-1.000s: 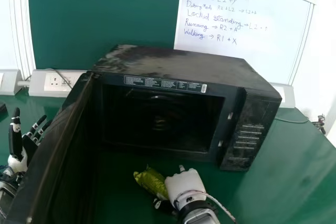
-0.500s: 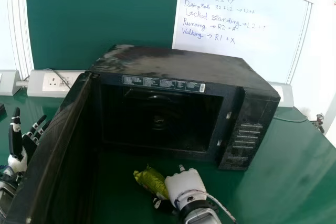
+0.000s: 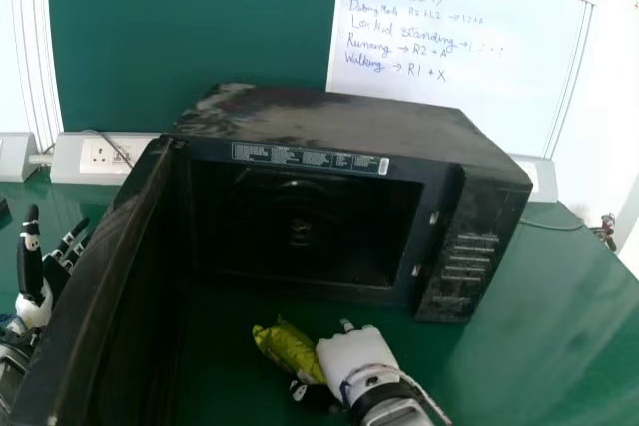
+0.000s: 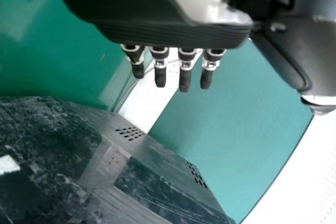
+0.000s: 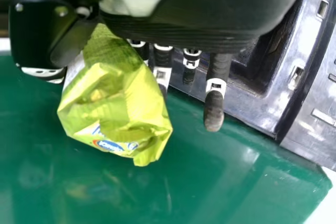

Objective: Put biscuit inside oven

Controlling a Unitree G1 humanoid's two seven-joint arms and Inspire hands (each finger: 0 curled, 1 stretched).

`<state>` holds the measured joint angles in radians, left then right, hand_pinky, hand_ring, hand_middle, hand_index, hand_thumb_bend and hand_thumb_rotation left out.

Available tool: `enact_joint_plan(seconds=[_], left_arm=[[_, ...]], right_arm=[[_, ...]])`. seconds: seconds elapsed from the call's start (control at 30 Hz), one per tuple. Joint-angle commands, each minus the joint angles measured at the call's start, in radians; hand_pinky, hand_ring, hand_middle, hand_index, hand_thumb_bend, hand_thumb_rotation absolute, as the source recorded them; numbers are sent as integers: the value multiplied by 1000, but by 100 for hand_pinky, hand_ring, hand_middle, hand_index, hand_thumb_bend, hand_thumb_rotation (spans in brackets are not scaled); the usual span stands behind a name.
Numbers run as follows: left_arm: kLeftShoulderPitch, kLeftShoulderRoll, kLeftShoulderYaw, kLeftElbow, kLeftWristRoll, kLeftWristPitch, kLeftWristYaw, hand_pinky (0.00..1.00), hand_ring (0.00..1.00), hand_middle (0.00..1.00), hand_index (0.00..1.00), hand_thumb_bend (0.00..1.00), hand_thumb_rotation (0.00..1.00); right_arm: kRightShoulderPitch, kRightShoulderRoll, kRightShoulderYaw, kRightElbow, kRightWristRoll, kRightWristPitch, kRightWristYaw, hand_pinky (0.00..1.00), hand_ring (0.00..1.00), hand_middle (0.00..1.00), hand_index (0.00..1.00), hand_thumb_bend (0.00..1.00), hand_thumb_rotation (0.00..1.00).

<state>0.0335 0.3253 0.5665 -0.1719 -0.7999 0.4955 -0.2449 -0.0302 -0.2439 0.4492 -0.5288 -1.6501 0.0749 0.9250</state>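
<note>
With the right hand's (image 3: 354, 358) fingers grasping the packet (image 3: 288, 349) before the oven (image 3: 349, 127) and the left's (image 3: 33, 311) released, raise the load sufficiently before you advance, as its loose, overhanging end may catch the sill (image 3: 300, 292) or open door (image 3: 115, 246) and slip free.

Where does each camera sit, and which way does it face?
Head view: on the head, facing forward and down at the open microwave oven; left hand and right hand show.
Left wrist view: at the left wrist, facing past that hand across the oven toward the green board.
Right wrist view: at the right wrist, facing past that hand toward the biscuit packet and tabletop.
Head and right wrist views share the packet.
</note>
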Motion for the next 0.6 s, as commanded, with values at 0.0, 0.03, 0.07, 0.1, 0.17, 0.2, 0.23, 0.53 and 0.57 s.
enact_joint_plan(seconds=[0.0, 0.03, 0.07, 0.1, 0.17, 0.2, 0.23, 0.53, 0.57], left_arm=[[0, 4, -3, 8, 4, -7, -10, 66, 72, 75, 74, 72, 0], [0, 5, -4, 9, 6, -9, -12, 67, 72, 75, 73, 72, 0], [0, 6, -4, 10, 7, -9, -13, 67, 72, 75, 73, 72, 0], [0, 6, -3, 10, 8, -8, -11, 67, 72, 75, 73, 72, 0], [-1, 5, -2, 10, 7, -7, -9, 66, 72, 75, 74, 72, 0], [-2, 4, -2, 10, 7, -6, -8, 66, 72, 75, 74, 72, 0], [-2, 3, -3, 10, 8, -7, -8, 66, 72, 75, 74, 73, 0], [-6, 0, -4, 14, 5, -3, -3, 67, 72, 75, 73, 73, 0], [-7, -1, -3, 15, 3, -1, -2, 67, 72, 75, 73, 74, 0]], right_arm=[[-35, 5, -28, -23, 15, -2, 23, 17, 20, 47, 49, 53, 0], [-45, 8, -35, -25, 18, -1, 32, 18, 20, 47, 49, 53, 0], [-50, 11, -39, -26, 20, -2, 38, 18, 21, 47, 49, 53, 0], [-58, 16, -47, -27, 27, 3, 38, 18, 21, 47, 49, 53, 0], [-75, 23, -59, -23, 34, 6, 43, 19, 22, 47, 49, 53, 0], [-83, 26, -63, -19, 35, 7, 44, 19, 22, 47, 49, 53, 0], [-90, 28, -66, -15, 35, 7, 42, 18, 22, 47, 49, 53, 0], [-145, 62, -86, 10, 23, 34, 39, 19, 22, 47, 49, 53, 0], [-154, 67, -89, 15, 23, 39, 39, 20, 22, 47, 49, 53, 0]])
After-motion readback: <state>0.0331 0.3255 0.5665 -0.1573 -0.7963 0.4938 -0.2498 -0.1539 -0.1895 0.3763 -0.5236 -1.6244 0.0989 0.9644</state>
